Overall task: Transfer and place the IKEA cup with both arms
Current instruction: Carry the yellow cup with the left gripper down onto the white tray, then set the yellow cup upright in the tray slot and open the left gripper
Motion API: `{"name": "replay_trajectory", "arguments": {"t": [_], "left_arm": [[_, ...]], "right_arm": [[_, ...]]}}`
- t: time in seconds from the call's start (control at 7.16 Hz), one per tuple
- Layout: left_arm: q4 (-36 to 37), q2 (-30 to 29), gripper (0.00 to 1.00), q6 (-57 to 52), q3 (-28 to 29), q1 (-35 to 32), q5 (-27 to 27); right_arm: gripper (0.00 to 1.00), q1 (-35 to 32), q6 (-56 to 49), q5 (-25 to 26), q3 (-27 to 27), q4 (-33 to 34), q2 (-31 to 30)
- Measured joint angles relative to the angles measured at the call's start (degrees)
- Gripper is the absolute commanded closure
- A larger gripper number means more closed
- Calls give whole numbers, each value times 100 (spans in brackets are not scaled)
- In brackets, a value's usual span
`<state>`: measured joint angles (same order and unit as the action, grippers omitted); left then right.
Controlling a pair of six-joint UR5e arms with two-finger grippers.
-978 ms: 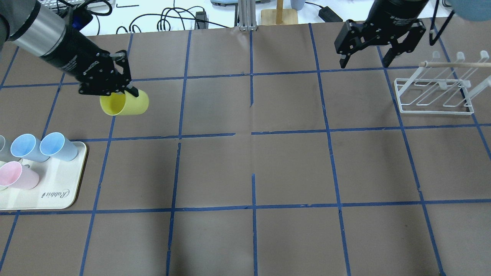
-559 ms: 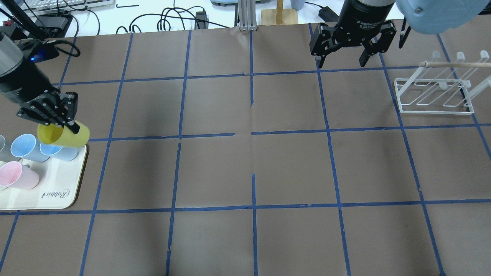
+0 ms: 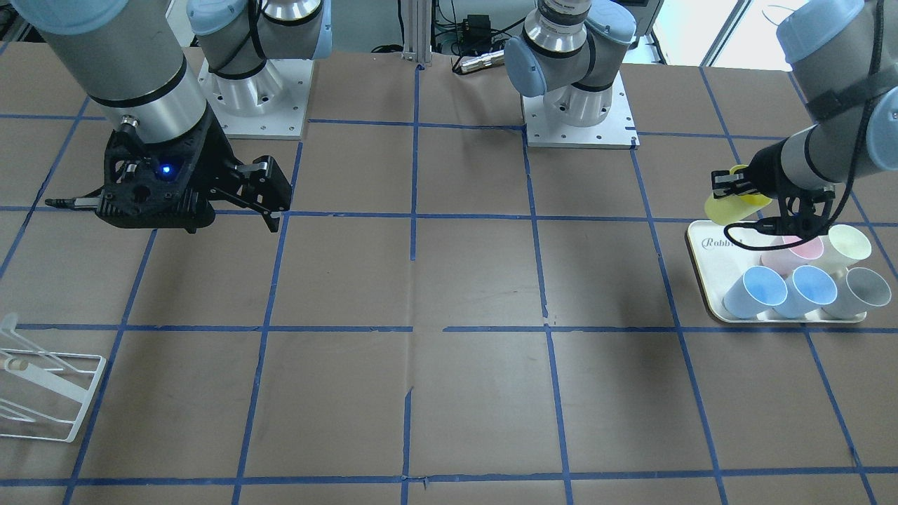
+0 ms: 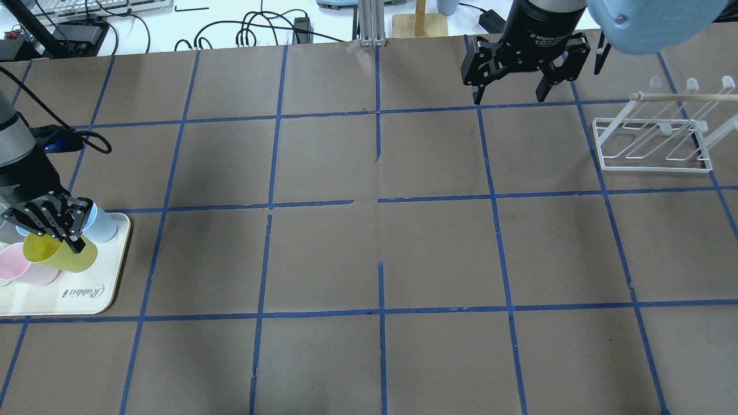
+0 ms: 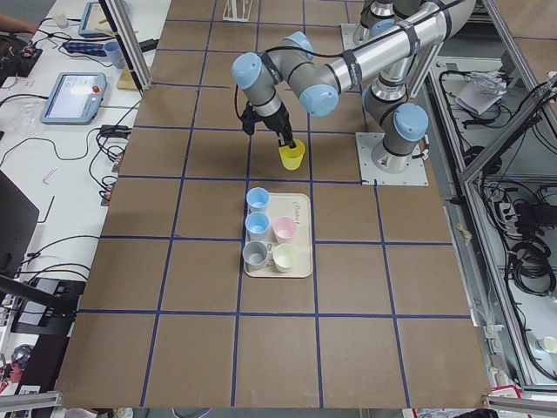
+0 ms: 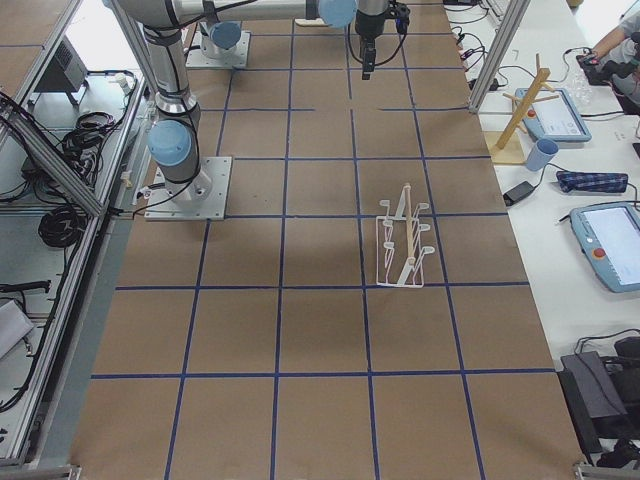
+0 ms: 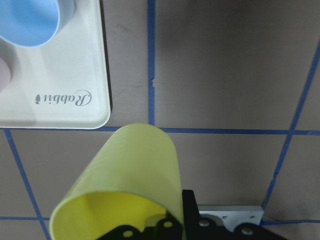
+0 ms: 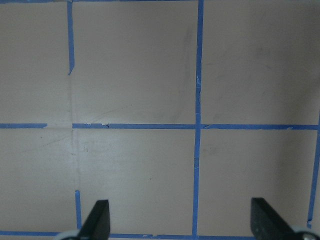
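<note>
My left gripper (image 4: pixel 57 230) is shut on the rim of the lime-yellow IKEA cup (image 4: pixel 60 257). It holds the cup tilted on its side in the air, over the end of the cream tray (image 4: pixel 86 300) nearest the robot. The cup also shows in the front-facing view (image 3: pixel 726 207), the left exterior view (image 5: pixel 292 155) and the left wrist view (image 7: pixel 130 180). My right gripper (image 4: pixel 510 95) is open and empty, high over the far right of the table. Its fingertips (image 8: pixel 97 220) frame bare paper.
The tray (image 3: pixel 701 238) holds two blue cups (image 3: pixel 754 291), a grey cup (image 3: pixel 859 291), a cream cup (image 3: pixel 845 245) and a pink cup (image 3: pixel 800 249). A white wire rack (image 4: pixel 654 144) stands at the right. Blue tape lines grid the brown table.
My left gripper has carried the yellow cup left and back toward the robot, from mid-left of the table to over the tray. My right gripper has shifted left.
</note>
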<state>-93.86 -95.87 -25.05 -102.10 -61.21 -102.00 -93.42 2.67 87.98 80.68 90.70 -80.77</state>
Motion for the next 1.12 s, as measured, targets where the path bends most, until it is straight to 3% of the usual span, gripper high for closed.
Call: {"name": "replay_trajectory", "arguments": {"t": [0.7,1.12], "left_arm": [[1128,-824,100,-369,-180,518,-336],[1319,-1130,100,-381,-178,586,-400]], "right_arm": [[0,0,-3,0,9,-6,-12],[0,-1,-18,7,9,-9,-10]]}}
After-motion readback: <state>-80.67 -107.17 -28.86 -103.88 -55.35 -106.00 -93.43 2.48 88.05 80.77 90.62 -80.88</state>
